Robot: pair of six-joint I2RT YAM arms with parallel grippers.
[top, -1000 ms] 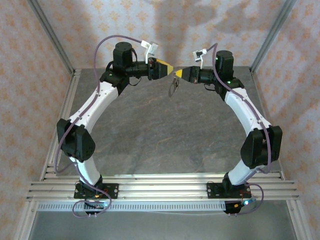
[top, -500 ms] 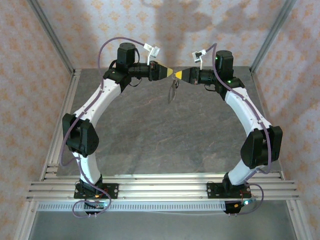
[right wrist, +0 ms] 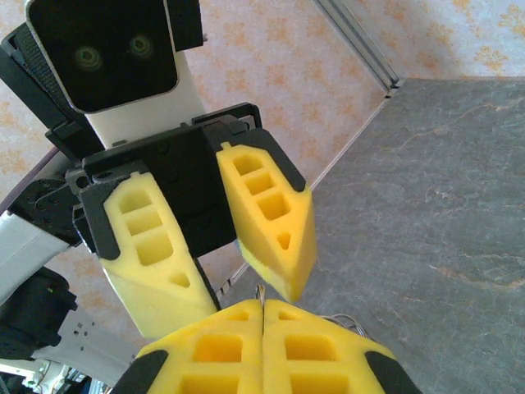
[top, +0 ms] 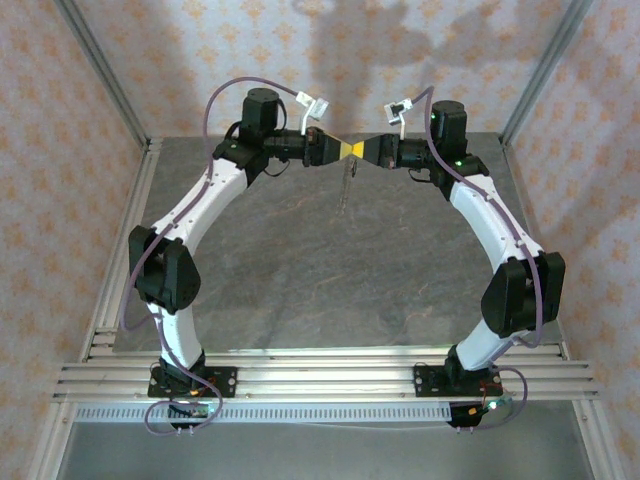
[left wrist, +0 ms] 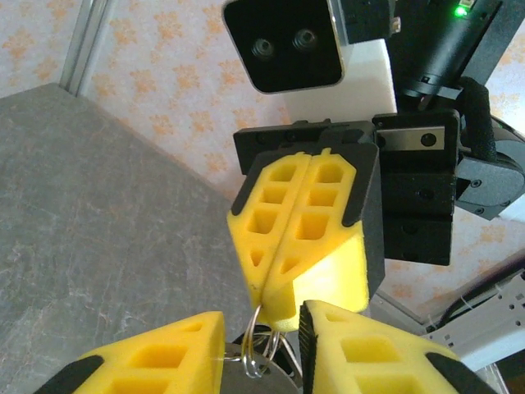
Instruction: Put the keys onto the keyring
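The right end effector [left wrist: 267, 292] is clenched on the keyring [left wrist: 254, 353], up above the table [left wrist: 98, 205]. The left end effector [left wrist: 262, 327] is released, its fingers on either side of the ring.

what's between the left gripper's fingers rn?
Left wrist view: the keyring, hanging from the tip of the shut right gripper, sits in the gap between the fingers of the open left gripper.

This is a robot test cell in a lab. Aluminium rails [top: 320, 375] frame a grey tabletop [top: 320, 270]; patterned backdrop panels [top: 60, 120] enclose it.
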